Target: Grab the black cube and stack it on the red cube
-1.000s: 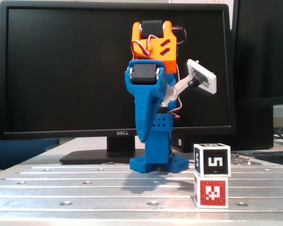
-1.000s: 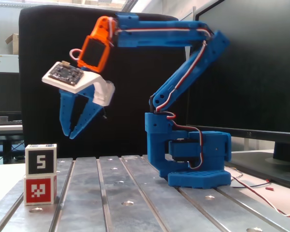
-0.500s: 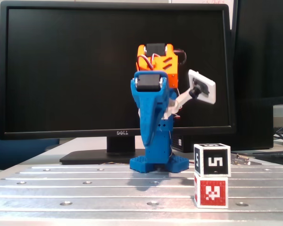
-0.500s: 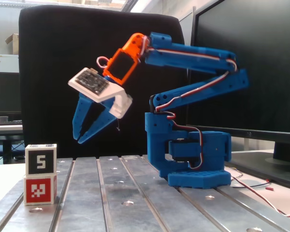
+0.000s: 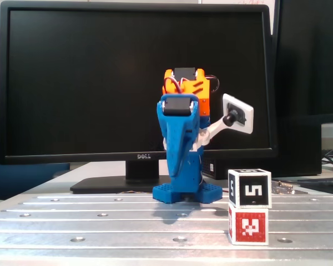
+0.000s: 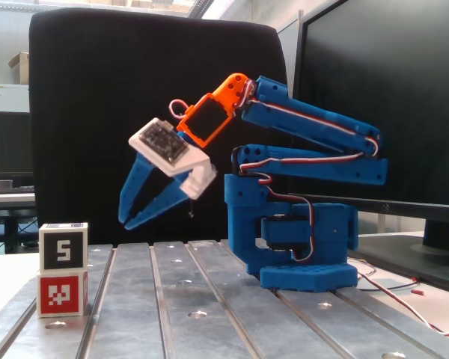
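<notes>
Office or lab desk, by the look of it. I sit bolted on a ribbed metal plate (image 5: 100, 219) with screw holes, under and in front of my gripper (image 6: 132, 218). Directly behind me stands a large dark Dell monitor (image 5: 100, 83); a second dark screen (image 5: 311, 55) stands off to one side of it. In a fixed view a black office chair back (image 6: 120, 97) fills the space behind my gripper. Beyond it, farther back, white walls, ceiling light strips, another desk with a monitor (image 6: 11, 142). Loose cables (image 6: 419, 307) trail past my base.
</notes>
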{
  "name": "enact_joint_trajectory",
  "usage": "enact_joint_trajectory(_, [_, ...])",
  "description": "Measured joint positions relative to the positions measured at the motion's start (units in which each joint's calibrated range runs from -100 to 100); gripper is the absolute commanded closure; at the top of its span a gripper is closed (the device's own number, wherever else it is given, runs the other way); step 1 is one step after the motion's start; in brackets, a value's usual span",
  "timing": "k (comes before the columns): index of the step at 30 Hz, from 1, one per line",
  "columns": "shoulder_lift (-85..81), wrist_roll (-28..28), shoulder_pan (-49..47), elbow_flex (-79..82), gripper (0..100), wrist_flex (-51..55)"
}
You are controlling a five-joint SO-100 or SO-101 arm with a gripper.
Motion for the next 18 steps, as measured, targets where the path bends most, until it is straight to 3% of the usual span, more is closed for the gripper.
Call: enact_joint_trajectory(18, [-6.51, 0.16, 3.33, 4.62, 99, 3.44])
